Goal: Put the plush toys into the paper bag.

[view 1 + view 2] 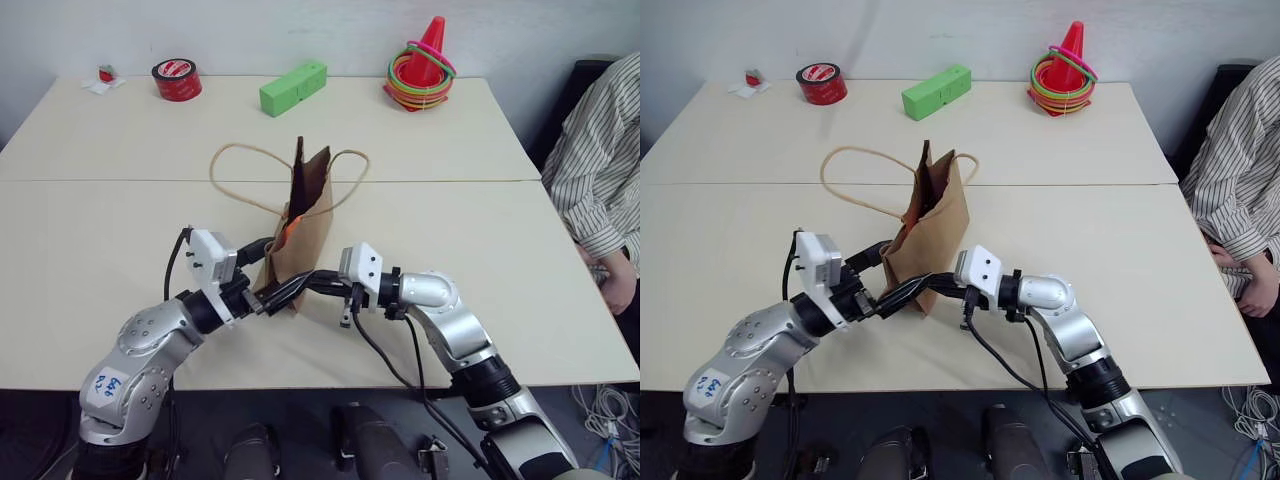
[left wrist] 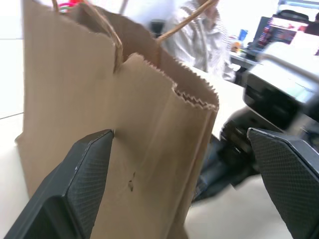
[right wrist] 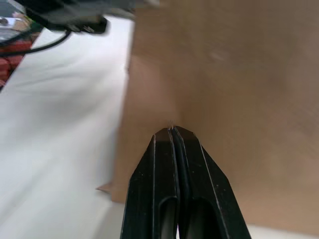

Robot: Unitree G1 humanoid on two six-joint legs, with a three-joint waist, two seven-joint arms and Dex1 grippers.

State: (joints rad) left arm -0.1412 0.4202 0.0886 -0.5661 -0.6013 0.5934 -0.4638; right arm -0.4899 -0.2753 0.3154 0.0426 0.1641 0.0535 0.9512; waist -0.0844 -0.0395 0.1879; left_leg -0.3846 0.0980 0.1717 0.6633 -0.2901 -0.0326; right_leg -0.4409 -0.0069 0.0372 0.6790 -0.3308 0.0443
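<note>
The brown paper bag (image 1: 308, 235) stands upright mid-table, its cord handles (image 1: 240, 170) looped out to the left and right. A bit of orange plush toy (image 1: 290, 228) peeks from its narrow opening. A small red-and-white toy (image 1: 105, 74) lies at the table's far left corner. My left gripper (image 1: 266, 274) is open, its wide-spread fingers (image 2: 84, 174) straddling the bag's near corner. My right gripper (image 3: 170, 132) is shut, reaching in from the right with its tips against the bag's near side wall. I cannot tell whether paper is pinched between them.
At the back of the table are a red tape roll (image 1: 177, 79), a green block (image 1: 293, 88) and an orange-red cone with coloured rings (image 1: 422, 68). A person in a striped shirt (image 1: 600, 170) sits at the table's right edge.
</note>
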